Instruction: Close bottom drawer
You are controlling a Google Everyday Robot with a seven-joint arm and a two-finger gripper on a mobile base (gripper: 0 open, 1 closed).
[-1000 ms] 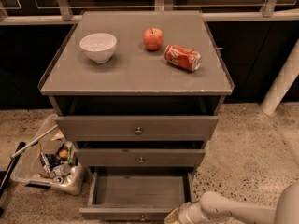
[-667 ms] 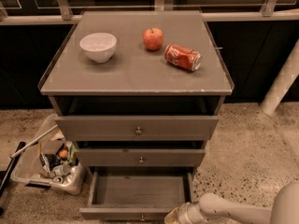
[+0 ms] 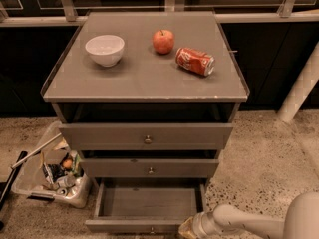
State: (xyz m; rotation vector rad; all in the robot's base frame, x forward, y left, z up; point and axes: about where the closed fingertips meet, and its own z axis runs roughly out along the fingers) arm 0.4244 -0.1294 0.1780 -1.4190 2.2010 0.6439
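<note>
Bottom drawer (image 3: 148,203) is pulled well out at the cabinet's (image 3: 144,76) base, with the inside bare and the knob (image 3: 152,229) on its front edge. The gripper (image 3: 187,228) sits low at the frame's bottom, just beside the right end of the drawer front. Contact is unclear, but the gripper is slightly open. On top are a bowl (image 3: 104,49), an apple (image 3: 163,41) and a can (image 3: 195,61).
</note>
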